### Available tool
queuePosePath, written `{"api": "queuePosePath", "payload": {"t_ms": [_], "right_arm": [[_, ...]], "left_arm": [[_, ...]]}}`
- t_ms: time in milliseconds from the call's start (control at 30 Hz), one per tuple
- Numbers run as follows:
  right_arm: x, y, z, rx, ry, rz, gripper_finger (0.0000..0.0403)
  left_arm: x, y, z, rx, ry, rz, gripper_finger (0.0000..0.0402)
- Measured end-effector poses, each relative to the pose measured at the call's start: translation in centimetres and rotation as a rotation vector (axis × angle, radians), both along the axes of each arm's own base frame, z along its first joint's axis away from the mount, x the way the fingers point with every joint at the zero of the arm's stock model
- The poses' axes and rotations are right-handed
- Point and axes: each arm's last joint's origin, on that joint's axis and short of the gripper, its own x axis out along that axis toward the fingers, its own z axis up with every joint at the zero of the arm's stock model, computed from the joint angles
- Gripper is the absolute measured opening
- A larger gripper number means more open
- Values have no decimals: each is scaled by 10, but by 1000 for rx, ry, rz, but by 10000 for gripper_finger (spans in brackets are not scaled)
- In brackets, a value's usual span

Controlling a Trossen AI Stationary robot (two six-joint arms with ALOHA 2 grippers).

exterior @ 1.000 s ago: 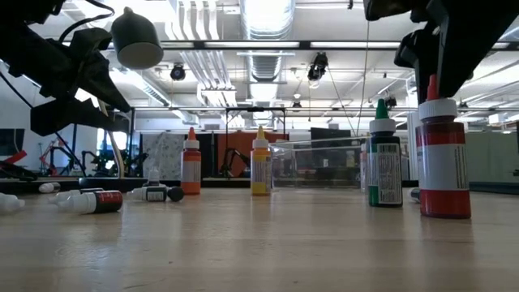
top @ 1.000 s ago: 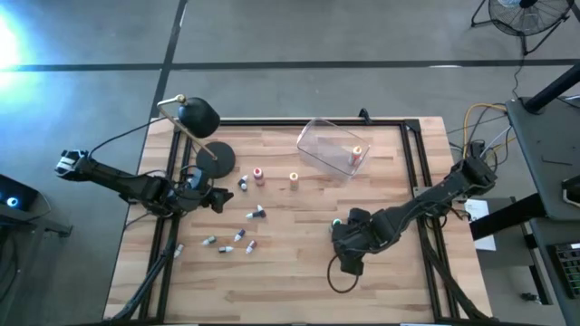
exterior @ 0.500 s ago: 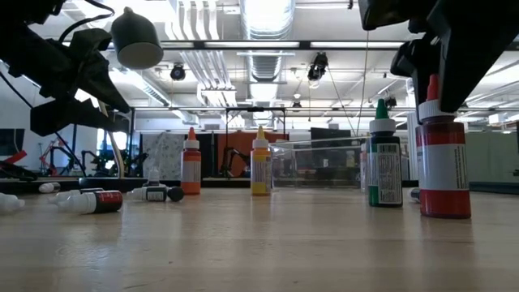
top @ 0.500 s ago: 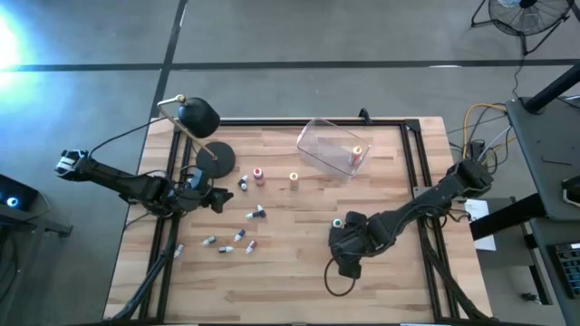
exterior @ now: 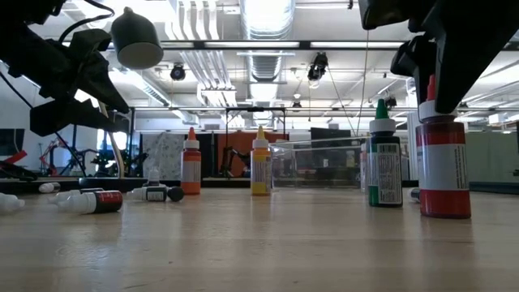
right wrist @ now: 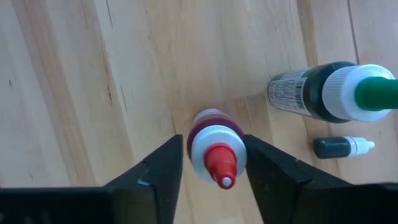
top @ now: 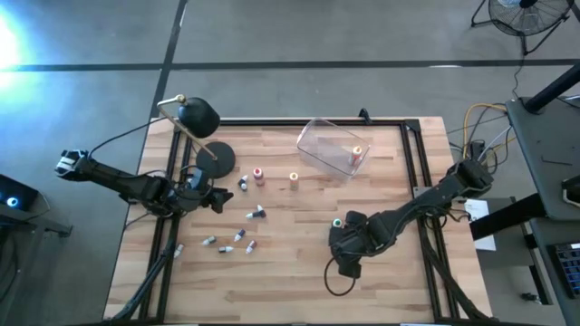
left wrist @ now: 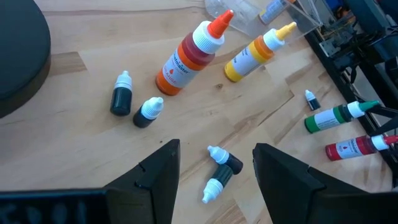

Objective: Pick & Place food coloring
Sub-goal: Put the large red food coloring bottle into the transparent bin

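Observation:
A red food coloring bottle (right wrist: pixel 214 140) stands upright on the wood table (top: pixel 290 272) toward its right side. My right gripper (right wrist: pixel 214 155) points down over it and is closing on its top. A green-capped bottle (right wrist: pixel 329 92) and a tiny dark bottle (right wrist: pixel 342 147) stand and lie just beside it. My left gripper (left wrist: pixel 216 165) hangs open near the table's left edge, above several tiny bottles (top: pixel 237 237) lying on their sides. An orange bottle (left wrist: pixel 186 56) and a yellow bottle (left wrist: pixel 258 53) stand upright on their bases. My right gripper is closing around the red bottle's white collar (right wrist: pixel 202 149), just below the red tip, with its two fingers. The fingers (exterior: pixel 442 73) come from above, pointing steeply down. The bottle stays upright with its base (exterior: pixel 443 212) on the table.
A clear plastic tub (top: pixel 333 148) lies at the far middle with a bottle inside. A black desk lamp (top: pixel 199 118) and its round base (top: pixel 216 158) stand at the far left. Black rails (top: pixel 417 181) run along the table's sides. Bare wood lies along the near edge.
My right gripper's fingers have drawn in on the red bottle's top; in the low view a finger now covers the red tip that showed before. The bottle has stayed where it stood.

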Motion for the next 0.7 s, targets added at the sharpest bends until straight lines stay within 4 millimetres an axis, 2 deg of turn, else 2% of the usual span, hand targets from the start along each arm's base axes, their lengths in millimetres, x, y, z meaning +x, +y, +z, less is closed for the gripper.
{"api": "queuePosePath", "payload": {"t_ms": [200, 300, 400, 500, 567, 700], "right_arm": [[-3, -3, 1, -5, 25, -38, 106], [-7, -11, 9, 6, 37, -87, 104], [-21, -28, 29, 45, 89, -133, 104], [-42, -50, 59, 8, 92, -241, 104], [-59, -69, 81, -85, 19, -361, 104], [-87, -113, 114, -227, -215, -726, 104]], "left_arm": [[0, 0, 0, 0, 0, 0, 177], [0, 0, 0, 0, 0, 0, 177], [0, 0, 0, -1, -1, 0, 177], [0, 0, 0, 0, -1, 0, 177], [0, 0, 0, 0, 0, 0, 177], [0, 0, 0, 0, -1, 0, 177]]}}
